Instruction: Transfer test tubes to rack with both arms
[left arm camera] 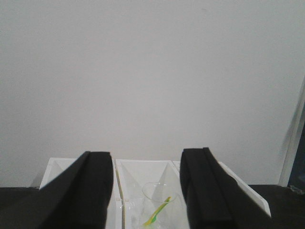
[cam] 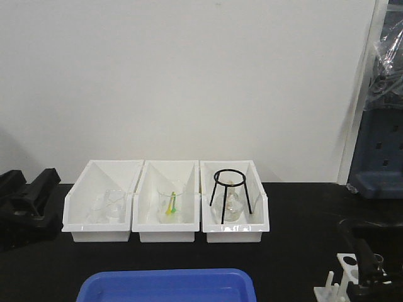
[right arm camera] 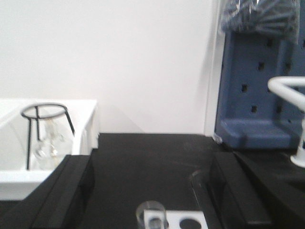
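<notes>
On a black table (cam: 296,214) against a white wall stand three white bins in a row: the left bin (cam: 101,214) holds clear glassware, the middle bin (cam: 165,211) holds a glass beaker (cam: 170,202) with a yellow and green stick in it, and the right bin (cam: 234,211) holds a black wire stand (cam: 230,189) set over a clear flask. In front of the bins, at the lower edge of the front view, lies a blue tray (cam: 167,286). The white rack (cam: 352,274) sits at the lower right corner of the table, well apart from the bins, with pegs rising from its near side. The right gripper (right arm camera: 150,191) hangs low just over the rack, its two black fingers (right arm camera: 66,191) spread wide, one on each side of the rack's top plate; a clear test tube (right arm camera: 150,215) stands upright in a hole of the rack between them, and nothing is clamped. The rounded rim of a black tray on the table behind shows beside the inner face of one finger. The left gripper (left arm camera: 145,191) is raised at the left side of the table, pointed toward the bins, its fingers (left arm camera: 86,191) wide apart and empty, with the beaker seen between them. A blue pegboard panel (right arm camera: 257,81) stands at the far right.
</notes>
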`<state>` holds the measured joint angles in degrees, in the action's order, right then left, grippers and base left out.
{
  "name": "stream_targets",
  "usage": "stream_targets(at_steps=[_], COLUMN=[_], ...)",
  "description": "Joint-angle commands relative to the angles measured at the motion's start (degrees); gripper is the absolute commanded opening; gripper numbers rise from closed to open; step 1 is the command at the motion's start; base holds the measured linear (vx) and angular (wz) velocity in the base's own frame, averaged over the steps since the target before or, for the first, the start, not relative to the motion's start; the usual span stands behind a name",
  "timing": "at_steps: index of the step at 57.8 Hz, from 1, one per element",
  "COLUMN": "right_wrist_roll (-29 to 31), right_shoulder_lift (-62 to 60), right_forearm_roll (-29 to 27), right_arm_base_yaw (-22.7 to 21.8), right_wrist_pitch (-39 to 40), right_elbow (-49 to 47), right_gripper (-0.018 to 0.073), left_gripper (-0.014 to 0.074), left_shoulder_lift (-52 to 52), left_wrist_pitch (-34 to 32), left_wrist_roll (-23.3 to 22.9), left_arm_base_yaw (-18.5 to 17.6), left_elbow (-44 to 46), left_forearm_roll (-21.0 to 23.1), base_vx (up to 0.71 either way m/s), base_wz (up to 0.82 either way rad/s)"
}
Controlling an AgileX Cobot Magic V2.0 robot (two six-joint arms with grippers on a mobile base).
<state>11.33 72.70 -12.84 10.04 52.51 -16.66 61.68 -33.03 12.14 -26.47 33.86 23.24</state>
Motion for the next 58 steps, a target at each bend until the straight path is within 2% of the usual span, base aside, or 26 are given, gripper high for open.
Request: stream_targets(at_steps=[1, 2, 3, 8, 11, 18, 23, 58], right_wrist_roll=[4.6, 5.4, 6.4, 6.3, 6.3, 6.3, 6.2, 6.2], right_shoulder_lift=[-9.0, -10.9, -19.0, -24.3, -26.6, -30.1, -31.4, -31.7], right_forearm_roll=[1.1, 1.0, -0.8, -1.0, -1.0, -0.8, -0.8, -0.8], right_arm_base_yaw=[-0.4, -0.4, -0.4, -0.4, -0.4, -0.4, -0.4, -0.4], right_wrist_pitch=[-7.4, -9.4, -24.8, -32.4, -34.5, -37.4, -38.4, -39.0], right_elbow=[-4.9, -5.9, -10.9, -13.0, -13.1, -12.8, -12.8, -12.8], right_gripper=[0.0557, 0.0557, 0.0557, 0.0554, 0.0551, 0.0545, 0.0542, 0.0542], left_gripper=[0.0444, 0.0444, 0.0444, 0.0444, 0.0444, 0.0444, 0.0444, 0.0444], left_shoulder_lift=[-1.1, -1.2, -2.3, -4.1, -5.4, -8.5, -10.5, -11.1], left_wrist_pitch=[-4.8, -4.8, -4.4, -4.3, -4.3, -4.1, -3.8, -3.4], left_wrist_roll=[0.0, 0.0, 0.0, 0.1, 1.1, 5.8, 6.9, 7.0], left_arm_base_yaw=[0.1, 0.1, 0.1, 0.1, 0.1, 0.1, 0.1, 0.1], left_elbow=[1.8, 1.8, 1.8, 1.8, 1.8, 1.8, 1.8, 1.8], left_forearm_roll=[-0.5, -0.5, -0.6, -0.6, -0.6, -0.6, -0.6, -0.6], base_vx=[0.0, 0.0, 0.0, 0.0, 0.0, 0.0, 0.0, 0.0], base_wz=[0.0, 0.0, 0.0, 0.0, 0.0, 0.0, 0.0, 0.0])
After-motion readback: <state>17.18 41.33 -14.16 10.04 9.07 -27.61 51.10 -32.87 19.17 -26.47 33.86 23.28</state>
